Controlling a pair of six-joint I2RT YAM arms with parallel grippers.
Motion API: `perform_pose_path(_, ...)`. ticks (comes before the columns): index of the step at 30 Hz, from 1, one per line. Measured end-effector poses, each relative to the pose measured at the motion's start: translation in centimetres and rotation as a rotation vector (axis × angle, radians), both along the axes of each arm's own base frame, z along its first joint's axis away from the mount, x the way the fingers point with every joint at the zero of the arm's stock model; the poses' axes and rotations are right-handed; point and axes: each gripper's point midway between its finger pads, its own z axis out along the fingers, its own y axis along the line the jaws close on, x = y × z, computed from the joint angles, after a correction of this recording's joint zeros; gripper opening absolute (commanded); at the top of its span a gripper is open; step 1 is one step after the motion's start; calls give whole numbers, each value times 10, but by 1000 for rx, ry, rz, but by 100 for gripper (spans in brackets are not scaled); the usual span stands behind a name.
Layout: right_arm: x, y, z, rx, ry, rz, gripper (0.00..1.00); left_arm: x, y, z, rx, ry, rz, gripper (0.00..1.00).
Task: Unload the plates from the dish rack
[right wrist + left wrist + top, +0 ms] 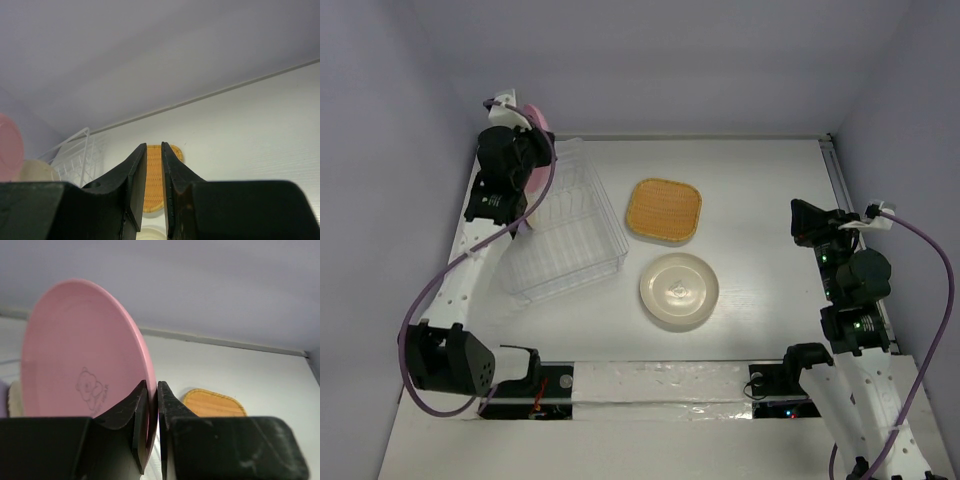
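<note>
Far left, the left gripper (152, 410) has its jaws closed on the lower rim of the pink plate (80, 360), holding it on edge in the air over the far-left end of the dish rack (565, 275). A faint bear drawing shows on the plate's face. It looks thin, stiff, light and not fragile. The rim is the right place to pinch, but the plastic looks smooth. With only 1 small contact, the plate could swing or slip between the pads if it is tilted quickly.

The clear rack stands on the worktop (760, 200). The arm hides its far end, so I cannot tell how many plates are in it.

To the rack's right, 2 plates lie flat on the worktop. The orange square plate (663, 211) is farther back and the cream plate (679, 290) nearer, close together but apart. Lying flat, they offer only a raised rim to grip.

Far right, the right gripper (154, 190) hangs well apart from everything, its jaws drawn to a narrow slit and holding nothing.
</note>
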Motion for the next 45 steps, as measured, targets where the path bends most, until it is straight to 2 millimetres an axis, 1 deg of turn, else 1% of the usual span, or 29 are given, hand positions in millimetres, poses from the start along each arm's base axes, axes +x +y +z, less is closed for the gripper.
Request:
perform_pose_path(1,0,0,0,0,0,0,24,-2,-9,8,14,-19,-24,0)
perform_pose_path(3,0,0,0,0,0,0,24,-9,-37,22,28,-49,-102,0)
perform_pose_path(5,0,0,0,0,0,0,24,-22,-78,30,46,-70,-213,0)
perform_pose_path(8,0,0,0,0,-2,-1,23,-50,-143,29,71,-73,-391,0)
perform_pose_path(9,-1,0,1,1,-4,-2,23,-65,-172,24,83,-67,-476,0)
perform_pose_path(11,-2,-2,2,2,-9,-8,23,-84,-207,14,98,-49,-569,0)
perform_pose_path(13,-5,-5,5,7,-21,-27,23,-98,-237,-1,117,-23,-642,0)
perform_pose_path(14,-7,-7,8,11,-32,-37,20,-109,-255,-11,129,-5,-686,0)
perform_pose_path(16,-13,-14,14,24,-57,-68,16,-126,-286,-36,169,42,-751,0)
perform_pose_path(18,-25,-20,26,42,-105,-93,15,-149,-318,-68,222,98,-813,0)
perform_pose_path(21,-35,-28,36,65,-149,-130,14,-183,-350,-114,304,180,-881,0)
perform_pose_path(23,-36,-31,37,74,-152,-148,14,-206,-362,-139,347,219,-908,0)
perform_pose_path(25,-34,-32,35,75,-143,-154,14,-223,-365,-156,381,247,-916,0)
perform_pose_path(28,-31,-33,32,74,-129,-162,14,-240,-366,-168,408,263,-911,0)
perform_pose_path(32,-31,-35,29,74,-118,-170,15,-249,-367,-182,432,274,-875,0)
perform_pose_path(36,-31,-36,28,75,-114,-177,15,-249,-361,-211,477,302,-825,1)
perform_pose_path(37,-31,-36,28,75,-114,-177,15,-248,-359,-219,491,312,-812,4)
perform_pose_path(38,-31,-36,28,75,-114,-177,15,-247,-357,-224,502,315,-800,11)
perform_pose_path(40,-31,-36,28,75,-114,-177,15,-245,-354,-231,519,317,-777,17)
perform_pose_path(41,-31,-36,28,75,-114,-177,15,-244,-353,-234,527,319,-768,23)
perform_pose_path(45,-31,-36,28,75,-114,-177,15,-244,-352,-237,539,309,-743,35)
